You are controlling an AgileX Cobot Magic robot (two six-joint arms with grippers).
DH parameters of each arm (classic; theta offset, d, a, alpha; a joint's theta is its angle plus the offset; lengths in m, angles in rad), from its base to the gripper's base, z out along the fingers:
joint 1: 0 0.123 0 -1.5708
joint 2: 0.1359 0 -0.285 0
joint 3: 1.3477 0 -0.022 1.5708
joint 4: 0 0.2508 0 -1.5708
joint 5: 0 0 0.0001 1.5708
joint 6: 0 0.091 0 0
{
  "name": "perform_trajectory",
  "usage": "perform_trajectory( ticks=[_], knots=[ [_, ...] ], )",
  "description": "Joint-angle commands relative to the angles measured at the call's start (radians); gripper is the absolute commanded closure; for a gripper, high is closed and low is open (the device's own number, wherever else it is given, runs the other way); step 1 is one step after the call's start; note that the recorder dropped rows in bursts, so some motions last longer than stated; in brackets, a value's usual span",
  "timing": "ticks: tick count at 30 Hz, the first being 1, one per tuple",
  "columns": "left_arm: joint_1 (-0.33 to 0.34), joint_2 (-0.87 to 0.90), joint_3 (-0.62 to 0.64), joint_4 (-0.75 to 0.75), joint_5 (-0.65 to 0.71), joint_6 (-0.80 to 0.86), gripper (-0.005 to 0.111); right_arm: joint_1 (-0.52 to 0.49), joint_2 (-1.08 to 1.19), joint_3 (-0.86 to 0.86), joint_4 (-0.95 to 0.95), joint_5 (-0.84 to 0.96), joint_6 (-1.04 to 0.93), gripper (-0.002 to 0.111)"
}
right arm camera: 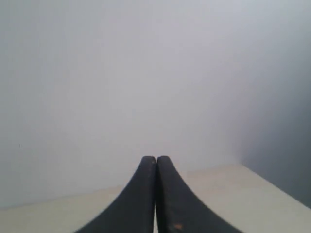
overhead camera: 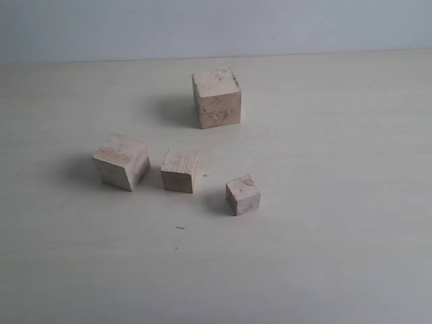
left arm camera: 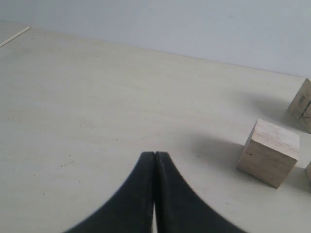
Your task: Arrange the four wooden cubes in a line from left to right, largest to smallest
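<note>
Four pale wooden cubes stand on the table in the exterior view. The largest cube, with dark scuffs, is at the back centre. Nearer, from left to right, are the second-largest cube, the third cube and the smallest cube. No arm shows in the exterior view. My left gripper is shut and empty above bare table, with one cube off to its side and parts of two other cubes at the frame edge. My right gripper is shut and empty, facing a pale wall.
The light tabletop runs back to a pale wall. In the right wrist view a table corner shows near the wall. A thin pale strip lies at the far edge in the left wrist view.
</note>
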Motion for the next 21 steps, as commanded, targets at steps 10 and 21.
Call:
perform_trajectory(
  ticks=[10, 21],
  knots=[
    [-0.006, -0.006, 0.004, 0.003, -0.005, 0.004, 0.107, -0.004, 0.059, -0.224, 0.070, -0.167, 0.103, 0.108],
    [-0.006, -0.006, 0.004, 0.003, -0.005, 0.004, 0.107, -0.004, 0.589, -0.796, 0.128, 0.373, 0.100, 0.108]
  ],
)
